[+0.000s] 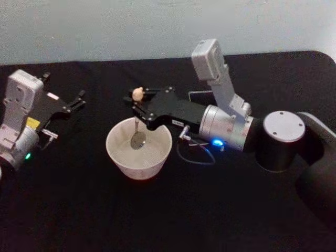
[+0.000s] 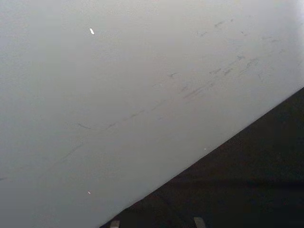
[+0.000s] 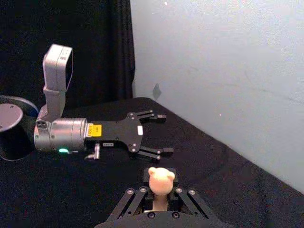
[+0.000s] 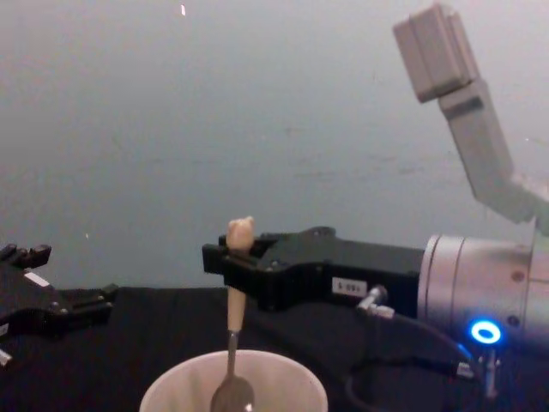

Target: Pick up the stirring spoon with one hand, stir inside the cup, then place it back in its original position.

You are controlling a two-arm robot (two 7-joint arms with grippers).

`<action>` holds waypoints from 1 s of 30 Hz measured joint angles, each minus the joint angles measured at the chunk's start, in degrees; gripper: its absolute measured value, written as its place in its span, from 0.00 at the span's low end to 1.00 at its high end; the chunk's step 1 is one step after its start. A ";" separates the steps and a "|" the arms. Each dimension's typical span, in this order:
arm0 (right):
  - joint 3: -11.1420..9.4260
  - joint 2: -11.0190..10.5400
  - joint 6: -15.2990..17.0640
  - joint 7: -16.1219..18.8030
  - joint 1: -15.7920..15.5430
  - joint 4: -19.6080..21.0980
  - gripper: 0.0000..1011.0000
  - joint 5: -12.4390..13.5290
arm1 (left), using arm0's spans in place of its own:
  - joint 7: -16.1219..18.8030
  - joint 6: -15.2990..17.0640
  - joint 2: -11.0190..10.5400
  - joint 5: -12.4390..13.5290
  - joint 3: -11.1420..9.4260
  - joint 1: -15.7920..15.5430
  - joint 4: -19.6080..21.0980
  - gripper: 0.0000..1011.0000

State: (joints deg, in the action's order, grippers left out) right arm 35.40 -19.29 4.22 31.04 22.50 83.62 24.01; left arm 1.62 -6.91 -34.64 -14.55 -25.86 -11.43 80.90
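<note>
Spoon [image 1: 138, 139] stands upright at frame centre, pinched in my right gripper [image 1: 136, 107], bowl inside the cup [image 1: 139, 169] below. Left gripper [image 1: 66, 115] waits spread, far left.

The head view looks down on the worktop [image 1: 79, 210]; the chest view sits low and close, facing the wall [image 4: 171, 129]. Both share the cup [image 1: 139, 168] and the right claw [image 1: 137, 107] gripping the stirring spoon [image 1: 138, 140]. The right wrist view looks across to the left claw [image 3: 165, 134].

Bare black table [image 1: 79, 210] around the cup [image 1: 139, 169], right hand [image 1: 137, 107] and stirring spoon [image 1: 137, 137] over its mouth
</note>
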 joint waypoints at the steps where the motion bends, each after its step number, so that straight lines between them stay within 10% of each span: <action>1: 0.10 0.12 -0.10 0.00 0.00 -0.25 0.16 -0.12 | 0.00 0.00 0.00 0.00 0.00 0.00 0.00 0.99; 30: -0.77 3.48 -4.17 -1.48 -0.49 -5.48 0.16 -4.61 | 0.00 0.00 0.00 0.00 0.00 0.00 0.00 0.99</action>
State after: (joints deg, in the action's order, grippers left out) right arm 34.63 -15.81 0.05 29.56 22.01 78.14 19.40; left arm 1.62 -6.91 -34.65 -14.55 -25.86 -11.43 80.90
